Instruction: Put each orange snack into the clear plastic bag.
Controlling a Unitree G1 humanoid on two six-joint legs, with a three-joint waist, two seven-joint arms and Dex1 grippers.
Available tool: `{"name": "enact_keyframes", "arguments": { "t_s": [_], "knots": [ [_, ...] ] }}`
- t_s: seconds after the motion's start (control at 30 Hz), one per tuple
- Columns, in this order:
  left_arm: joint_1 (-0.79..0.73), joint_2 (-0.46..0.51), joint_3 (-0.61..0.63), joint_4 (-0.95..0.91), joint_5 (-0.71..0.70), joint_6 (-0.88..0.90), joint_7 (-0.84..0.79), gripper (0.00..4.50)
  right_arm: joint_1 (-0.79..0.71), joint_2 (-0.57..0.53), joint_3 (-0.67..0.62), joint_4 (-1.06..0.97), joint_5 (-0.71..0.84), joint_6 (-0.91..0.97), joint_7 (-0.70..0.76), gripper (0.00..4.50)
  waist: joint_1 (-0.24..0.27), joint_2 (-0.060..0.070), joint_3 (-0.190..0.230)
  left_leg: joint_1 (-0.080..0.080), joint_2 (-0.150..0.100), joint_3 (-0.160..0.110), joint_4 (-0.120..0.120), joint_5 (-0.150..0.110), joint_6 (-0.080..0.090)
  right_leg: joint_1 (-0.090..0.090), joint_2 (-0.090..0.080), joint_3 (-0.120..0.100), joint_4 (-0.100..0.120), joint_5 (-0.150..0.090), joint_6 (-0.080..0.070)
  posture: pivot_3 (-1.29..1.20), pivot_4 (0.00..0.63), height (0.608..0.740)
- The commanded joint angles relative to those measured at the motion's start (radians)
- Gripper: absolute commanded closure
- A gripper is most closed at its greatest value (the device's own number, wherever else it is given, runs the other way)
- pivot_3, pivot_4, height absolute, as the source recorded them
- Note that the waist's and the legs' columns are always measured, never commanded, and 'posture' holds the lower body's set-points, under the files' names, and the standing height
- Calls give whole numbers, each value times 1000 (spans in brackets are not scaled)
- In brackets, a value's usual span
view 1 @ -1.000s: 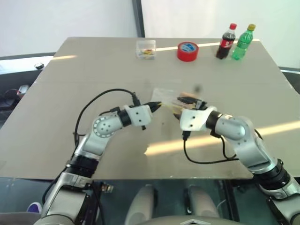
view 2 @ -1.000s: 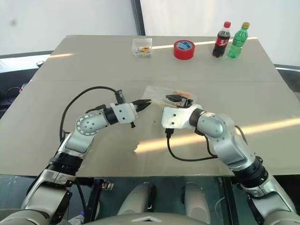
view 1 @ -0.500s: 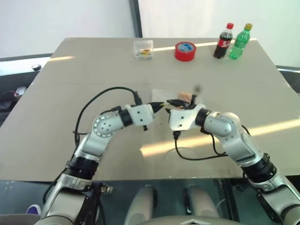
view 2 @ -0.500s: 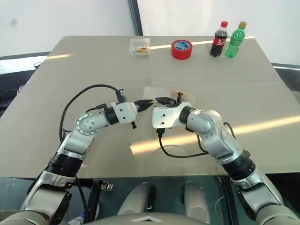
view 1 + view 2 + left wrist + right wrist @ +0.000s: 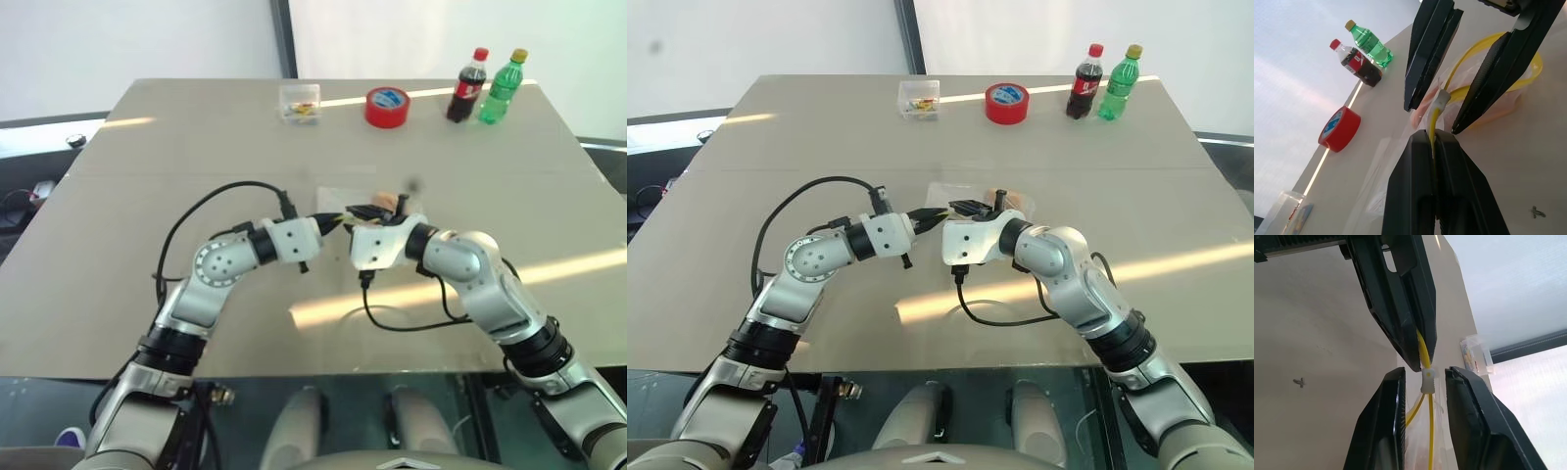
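The clear plastic bag lies mid-table, its yellow seal strip lifted into a loop. My left gripper is shut on that strip, just below a small white slider. Facing it, my right gripper stands open; its two fingers straddle the slider with a narrow gap on each side. In the head views the two grippers meet tip to tip over the bag's near edge, with the right gripper just right of the left gripper. One orange snack shows behind the right fingers, seemingly inside the plastic.
Along the far edge of the table stand a small clear box of colourful bits, a red tape roll, a cola bottle and a green bottle. Black cables loop from both wrists over the tabletop.
My right gripper has moved left to meet the left gripper, and its fingers have narrowed around the white slider. The left gripper has kept still, shut on the strip.
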Motion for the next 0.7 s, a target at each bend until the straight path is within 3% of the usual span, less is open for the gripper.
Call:
{"name": "enact_keyframes", "arguments": {
  "t_s": [0.03,0.5,0.63,0.7],
  "knots": [
    [-2,1,22,-33,-16,0,3,4500,-11,-4,-23,-46,-6,-8,4,3179,0,0,0,0,0,0,0,0,0,0,0,0,0,0,0,0,150,740],
    [-3,-2,18,-38,-19,5,5,4500,-1,-9,-31,-55,-17,2,6,3179,0,0,0,0,0,0,0,0,0,0,0,0,0,0,0,0,150,740],
    [0,-3,19,-42,-21,8,5,4500,-1,-10,-31,-55,-17,2,6,4348,0,0,0,0,0,0,0,0,0,0,0,0,0,0,0,0,150,740],
    [1,-3,19,-43,-22,9,4,4500,-1,-10,-31,-55,-17,1,7,4446,0,0,0,0,0,0,0,0,0,0,0,0,0,0,0,0,150,740]
  ]
}}
